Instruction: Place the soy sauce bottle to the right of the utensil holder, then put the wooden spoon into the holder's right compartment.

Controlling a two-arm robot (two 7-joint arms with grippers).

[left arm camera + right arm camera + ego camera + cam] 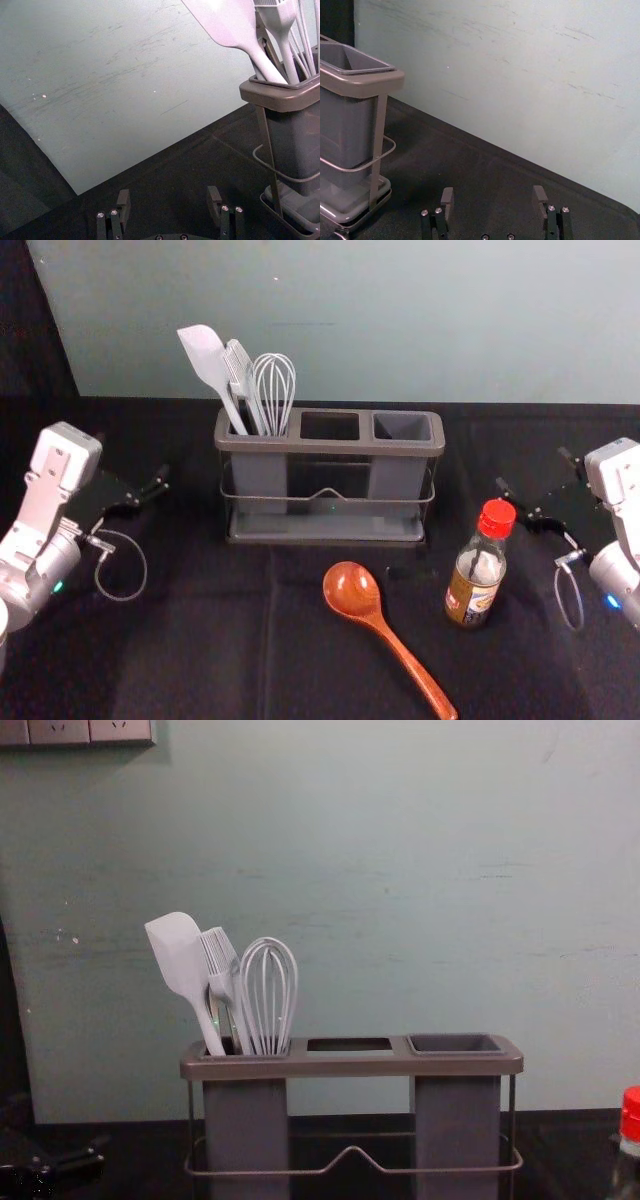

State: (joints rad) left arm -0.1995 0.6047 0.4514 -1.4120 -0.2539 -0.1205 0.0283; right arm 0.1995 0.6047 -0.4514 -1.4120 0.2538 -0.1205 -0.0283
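At nine o'clock from the long grey utensil holder [335, 449], the left gripper [132, 458] hangs with jaws released; at three, the right gripper [533, 468] is likewise spread. The red-capped clear soy sauce bottle [478, 575] stands at four, the glossy reddish-brown wooden spoon [385, 632] lies toward five. White spatula [205, 358], brush [238, 370] and whisk [275, 385] occupy the left compartment [260, 475].

Left gripper's dark, angular fingertips [169, 202] apart, over black cloth [185, 172]. Grey plastic utensil holder with brown rim [287, 101] nearby, holding pale flat-bladed spatula [232, 30], pale brush [281, 20], thin-wired whisk [301, 42]. Pale grey-green wall [115, 90] behind.
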